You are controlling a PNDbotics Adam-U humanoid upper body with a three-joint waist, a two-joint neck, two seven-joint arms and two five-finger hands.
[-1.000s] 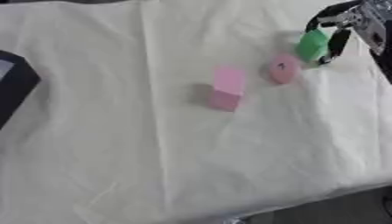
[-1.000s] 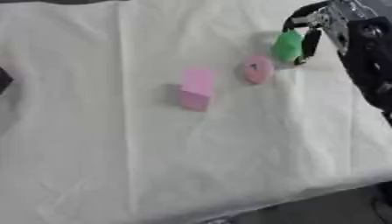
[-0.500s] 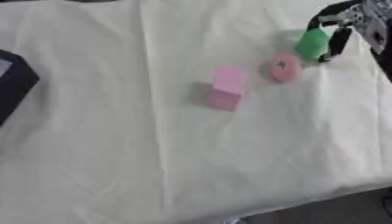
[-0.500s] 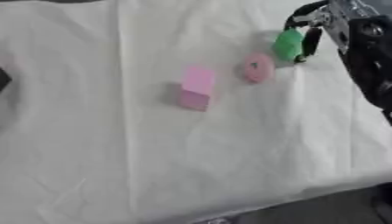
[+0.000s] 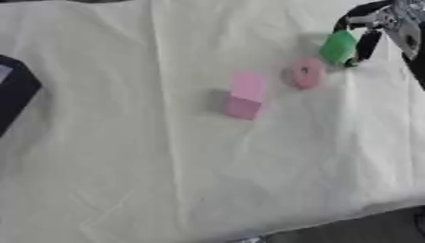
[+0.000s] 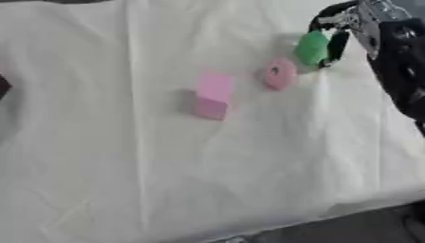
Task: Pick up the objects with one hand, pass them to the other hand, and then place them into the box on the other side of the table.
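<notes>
Cream-white wrinkled cloth covers the desk (image 5: 149,180), which fills almost the whole view from the near edge to the far side. At the upper right corner, the robot's black and silver right hand (image 6: 365,26) reaches in from the right. Its dark fingers (image 6: 336,45) curl around a small green rounded block (image 6: 312,47), with one finger on the block's right side and another arching over its top. The green block sits low against the cloth; whether it touches the cloth cannot be told.

Just beside the hand, toward the left and slightly nearer the robot, a pink round ring-shaped piece with a small dark hole in its middle (image 6: 280,74) rests on the cloth, very close to the green block. Farther left of the hand, apart from the ring, a pink rectangular block (image 5: 245,94) lies on the cloth, its near end a darker pink.

Well away from the hand, at the left edge of the desk, the dark navy corner of a box (image 5: 15,92) shows, mostly cut off by the edge of the view.

The robot's left hand appears in neither view.
</notes>
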